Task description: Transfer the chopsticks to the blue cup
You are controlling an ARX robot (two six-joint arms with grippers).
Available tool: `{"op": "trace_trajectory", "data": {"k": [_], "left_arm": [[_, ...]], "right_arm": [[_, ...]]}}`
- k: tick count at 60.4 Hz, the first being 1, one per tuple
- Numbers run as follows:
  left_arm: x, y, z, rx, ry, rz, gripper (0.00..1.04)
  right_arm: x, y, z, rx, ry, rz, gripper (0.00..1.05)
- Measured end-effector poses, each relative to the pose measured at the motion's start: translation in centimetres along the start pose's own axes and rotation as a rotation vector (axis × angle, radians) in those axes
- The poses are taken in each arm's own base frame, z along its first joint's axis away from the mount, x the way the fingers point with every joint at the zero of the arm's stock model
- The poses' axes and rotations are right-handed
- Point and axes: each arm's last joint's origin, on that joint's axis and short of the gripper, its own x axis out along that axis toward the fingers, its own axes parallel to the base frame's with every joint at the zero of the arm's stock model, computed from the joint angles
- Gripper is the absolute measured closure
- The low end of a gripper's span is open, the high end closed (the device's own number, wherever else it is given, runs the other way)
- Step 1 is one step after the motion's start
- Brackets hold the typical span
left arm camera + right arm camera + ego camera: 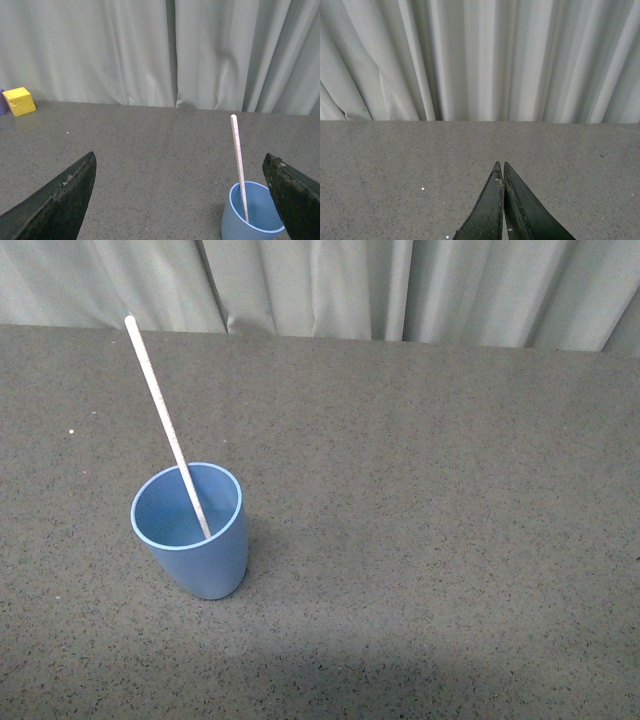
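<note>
Chopstick (165, 420) in the blue cup (200, 560) on a speckled grey table (450, 540), both pincers bare.

The cup stands upright on the near left part of the table. The single pale stick rests inside it, leaning away to the left, its upper half well above the rim. A yellow block (19, 101) and a purple object (1, 101) sit by the far edge, before a pale pleated curtain (400, 290). The left gripper (179, 156) is spread wide, holding nothing, the cup just beside one finger. The right gripper (501, 165) has its fingertips pressed together on nothing.
</note>
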Motion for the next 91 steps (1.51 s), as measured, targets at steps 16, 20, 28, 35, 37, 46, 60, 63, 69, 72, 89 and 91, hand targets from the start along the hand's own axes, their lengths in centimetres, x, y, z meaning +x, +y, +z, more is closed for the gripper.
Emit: {"op": "trace_trajectory", "data": {"k": [16,20,28,35,37,46,60,63,69,72,89,91], "left_arm": [[0.0,0.0,0.0,0.0,0.0,0.0,0.07],[0.0,0.0,0.0,0.0,0.0,0.0,0.07],[0.0,0.0,0.0,0.0,0.0,0.0,0.07],[0.0,0.0,0.0,0.0,0.0,0.0,0.07],[0.0,0.0,0.0,0.0,0.0,0.0,0.07],[0.0,0.0,0.0,0.0,0.0,0.0,0.07],[0.0,0.0,0.0,0.0,0.0,0.0,0.07],[0.0,0.0,0.0,0.0,0.0,0.0,0.07],[0.0,0.0,0.0,0.0,0.0,0.0,0.07],[0.0,0.0,0.0,0.0,0.0,0.0,0.07],[0.0,0.0,0.0,0.0,0.0,0.0,0.07],[0.0,0.0,0.0,0.0,0.0,0.0,0.07]], "right_arm": [[-1.4,0.0,0.2,0.0,-0.008,0.0,1.04],[-1.7,0.0,0.3,0.0,-0.011,0.0,1.04],[-2.2,0.0,0.4,0.0,-0.016,0.0,1.04],[-2.7,0.0,0.5,0.0,-0.02,0.0,1.04],[-2.7,0.0,0.5,0.0,-0.02,0.0,1.04],[-3.1,0.0,0.6,0.0,-0.023,0.0,1.04],[-3.7,0.0,0.6,0.0,-0.024,0.0,1.04],[-3.8,0.0,0.5,0.0,-0.023,0.0,1.04],[-4.0,0.0,0.5,0.0,-0.023,0.0,1.04],[-4.0,0.0,0.5,0.0,-0.023,0.0,1.04],[-5.2,0.0,0.2,-0.001,-0.017,0.003,1.04],[-5.2,0.0,0.2,-0.001,-0.017,0.003,1.04]]}}
